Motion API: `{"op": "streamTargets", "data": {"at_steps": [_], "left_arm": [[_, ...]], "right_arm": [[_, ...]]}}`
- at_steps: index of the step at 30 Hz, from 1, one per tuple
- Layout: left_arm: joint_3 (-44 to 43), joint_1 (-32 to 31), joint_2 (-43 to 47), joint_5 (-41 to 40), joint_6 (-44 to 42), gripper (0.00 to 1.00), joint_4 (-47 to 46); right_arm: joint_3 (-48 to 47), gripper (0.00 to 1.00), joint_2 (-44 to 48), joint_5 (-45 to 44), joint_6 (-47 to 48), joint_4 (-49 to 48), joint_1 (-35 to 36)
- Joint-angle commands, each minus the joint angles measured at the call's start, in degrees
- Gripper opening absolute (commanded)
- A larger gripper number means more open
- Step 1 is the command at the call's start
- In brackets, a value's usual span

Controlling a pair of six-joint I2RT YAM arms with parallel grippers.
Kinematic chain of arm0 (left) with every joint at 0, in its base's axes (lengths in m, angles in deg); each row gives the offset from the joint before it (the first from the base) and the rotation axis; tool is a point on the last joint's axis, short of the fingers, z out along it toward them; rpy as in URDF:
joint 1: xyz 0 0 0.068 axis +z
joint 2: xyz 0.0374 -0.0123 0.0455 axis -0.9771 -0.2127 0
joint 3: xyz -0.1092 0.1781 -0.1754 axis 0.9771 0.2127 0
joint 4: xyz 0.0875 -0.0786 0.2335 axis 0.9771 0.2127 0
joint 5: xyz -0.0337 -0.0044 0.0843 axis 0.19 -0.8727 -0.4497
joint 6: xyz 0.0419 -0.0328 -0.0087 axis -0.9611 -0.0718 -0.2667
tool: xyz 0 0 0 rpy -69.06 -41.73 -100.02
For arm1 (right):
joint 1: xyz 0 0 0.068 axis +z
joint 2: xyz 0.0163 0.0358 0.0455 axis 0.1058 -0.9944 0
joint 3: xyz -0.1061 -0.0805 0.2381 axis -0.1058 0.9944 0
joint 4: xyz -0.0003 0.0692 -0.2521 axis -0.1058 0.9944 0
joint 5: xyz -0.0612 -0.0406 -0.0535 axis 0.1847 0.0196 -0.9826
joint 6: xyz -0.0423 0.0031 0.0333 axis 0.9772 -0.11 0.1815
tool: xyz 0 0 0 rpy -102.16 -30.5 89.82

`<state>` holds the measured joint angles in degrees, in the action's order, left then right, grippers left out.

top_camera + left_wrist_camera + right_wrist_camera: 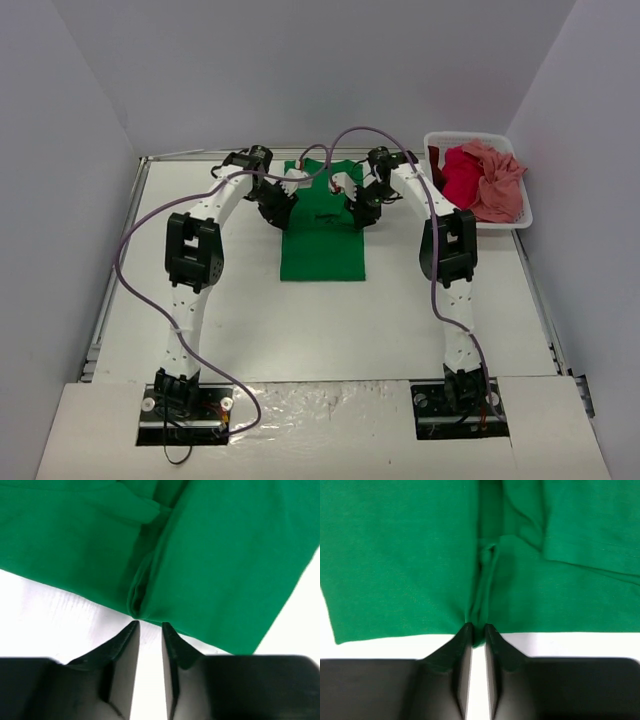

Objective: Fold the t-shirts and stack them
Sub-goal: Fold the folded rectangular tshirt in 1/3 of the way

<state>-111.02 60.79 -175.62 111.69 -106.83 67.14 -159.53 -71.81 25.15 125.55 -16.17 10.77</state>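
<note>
Pale grey walls close off three sides of a white table, with both arms bolted at its near edge and reaching toward the far half. One green t-shirt lies flat at the middle of the table as a long, narrow rectangle, its length running away from the arms; the near end is square and smooth. Both hands are about halfway along this shirt, one at each long edge. Left hand: fingers parted by a narrow gap, bare table visible between them, tips just short of a puckered fold in the shirt's edge and not gripping it. Right hand: fingers a slit apart, with a small pinch of green hem lying between the tips; whether they press on it, I cannot tell. A crease runs from that pinch into the cloth. At the far right corner stands a white slatted basket, well apart from the green shirt. It holds a red t-shirt and a pink t-shirt, both crumpled, the pink one spilling over the rim.
</note>
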Motion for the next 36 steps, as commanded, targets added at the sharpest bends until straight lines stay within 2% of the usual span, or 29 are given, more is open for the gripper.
{"op": "streamTargets", "data": {"at_steps": [1, 3, 6, 7, 8, 10, 13, 16, 17, 18, 19, 21, 22, 25, 26, 32, 36], "left_arm": [[-3.2, 0.2, 0.7, -0.9, -0.3, 0.26, -3.0], [-4.5, 0.2, 0.2, -2.5, 0.4, 0.26, -3.9], [-10.0, 0.2, -0.9, -4.2, 1.7, 0.27, -3.4], [-11.1, 0.3, -0.9, -4.4, 1.8, 0.28, -3.1], [-12.1, 0.2, -0.1, -4.8, 2.3, 0.29, -3.2], [-11.6, 0.2, 1.7, -5.9, 3.2, 0.3, -3.9], [-6.6, 0.1, 7.5, -6.5, 3.6, 0.31, -5.2], [5.6, -0.2, 16.6, -7.1, 2.6, 0.31, -9.0], [9.6, -0.5, 22.0, -7.7, 2.1, 0.31, -10.3], [17.7, -0.6, 24.8, -7.8, 0.6, 0.31, -11.7], [21.9, -0.8, 27.3, -7.9, 0.1, 0.31, -14.1], [29.8, -2.2, 34.7, -10.0, -1.7, 0.31, -16.1], [37.1, -2.8, 36.7, -10.8, -1.9, 0.31, -18.2], [46.7, -5.7, 44.4, -14.6, -2.3, 0.3, -22.7], [52.6, -6.6, 47.7, -15.8, -2.1, 0.3, -23.9], [67.0, -14.7, 54.5, -21.0, -0.6, 0.29, -32.4], [69.5, -16.7, 54.2, -23.0, 0.8, 0.29, -36.3]], "right_arm": [[-3.3, 0.17, -1.6, -0.5, -1.6, -0.7, -0.4], [-5.0, 0.18, -2.6, -1.0, -3.2, -2.4, -0.4], [-12.7, 0.24, -5.3, -1.1, -7.3, -2.9, -0.4], [-14.1, 0.26, -5.4, -1.4, -8.0, -3.1, -0.4], [-15.1, 0.33, -4.9, -1.7, -9.1, -4.3, -0.4], [-14.6, 0.38, -3.6, -2.4, -10.4, -6.1, -0.3], [-12.7, 0.4, -0.2, -2.5, -13.3, -8.5, -0.3], [-5.2, 0.42, 6.0, -1.2, -14.7, -10.5, -0.2], [0.4, 0.43, 9.9, -1.0, -15.0, -11.0, 0.2], [3.4, 0.43, 11.9, -1.0, -15.1, -11.6, 0.5], [6.3, 0.43, 15.8, -0.6, -15.2, -12.5, 0.6], [15.0, 0.43, 19.4, -0.1, -15.3, -13.0, 1.5], [17.7, 0.43, 22.8, 0.6, -15.4, -12.9, 1.9], [27.8, 0.41, 27.7, 1.9, -15.8, -12.9, 3.4], [30.3, 0.41, 30.6, 3.1, -15.9, -12.9, 3.9], [44.6, 0.4, 39.7, 7.7, -14.8, -12.9, 5.7], [49.4, 0.39, 41.7, 7.8, -13.4, -13.2, 5.7]]}}
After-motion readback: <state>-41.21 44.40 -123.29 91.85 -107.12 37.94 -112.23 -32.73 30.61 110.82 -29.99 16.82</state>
